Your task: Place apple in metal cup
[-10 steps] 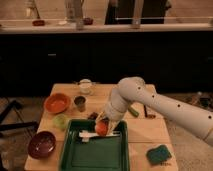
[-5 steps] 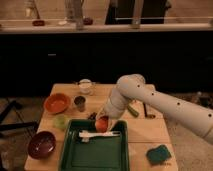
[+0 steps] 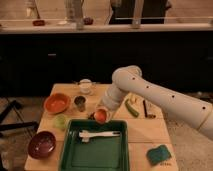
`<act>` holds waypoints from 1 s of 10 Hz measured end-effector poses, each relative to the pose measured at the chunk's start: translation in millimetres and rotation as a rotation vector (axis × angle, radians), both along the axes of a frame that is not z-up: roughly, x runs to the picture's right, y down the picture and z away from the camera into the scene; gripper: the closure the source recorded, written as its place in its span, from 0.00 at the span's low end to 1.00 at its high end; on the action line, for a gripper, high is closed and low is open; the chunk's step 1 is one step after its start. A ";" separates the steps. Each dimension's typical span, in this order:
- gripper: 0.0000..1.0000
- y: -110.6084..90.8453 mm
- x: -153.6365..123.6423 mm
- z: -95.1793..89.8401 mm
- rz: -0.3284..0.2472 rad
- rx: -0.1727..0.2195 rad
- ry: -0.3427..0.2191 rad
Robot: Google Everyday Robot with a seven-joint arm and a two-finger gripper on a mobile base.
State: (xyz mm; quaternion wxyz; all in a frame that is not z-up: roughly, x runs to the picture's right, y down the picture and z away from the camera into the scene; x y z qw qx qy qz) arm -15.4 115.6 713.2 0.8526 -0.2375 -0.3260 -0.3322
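Orange-red and faintly shiny: found the apple point(image 3: 100, 117) pinched in the closed tool point(image 3: 101, 114) at the tip of the white arm point(image 3: 150, 95), raised just above the back rim of the green tray point(image 3: 95, 155). Found the metal cup point(image 3: 80, 103), short and dark grey, upright on the wooden worktop point(image 3: 145, 131), between the orange bowl point(image 3: 57, 103) and the apple, near both.

Judged the carry step to be in hand, with the apple lifted but not yet over the cup. Judged the next move to call for a short sideways shift toward the cup, careful centring over a mouth barely wider than the fruit, a lowering, and only then a release. Noted a small light-green round thing point(image 3: 61, 121) just in front of the cup, near enough to be brushed by a low pass.

Could not make out the tool's own fingers, mostly masked by the apple and the wrist. Could not see inside the cup, so could not tell empty from full. Could not say how far above the tray rim the apple hung. Lost the far end of the arm past the right edge of view. Could not name the white utensil point(image 3: 100, 134) lying in the tray.
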 end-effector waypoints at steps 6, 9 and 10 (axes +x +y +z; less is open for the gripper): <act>1.00 -35.4 -20.0 19.7 -0.080 0.153 0.007; 1.00 -35.7 -18.5 20.2 -0.079 0.153 0.009; 1.00 -35.6 -18.8 20.2 -0.080 0.153 0.009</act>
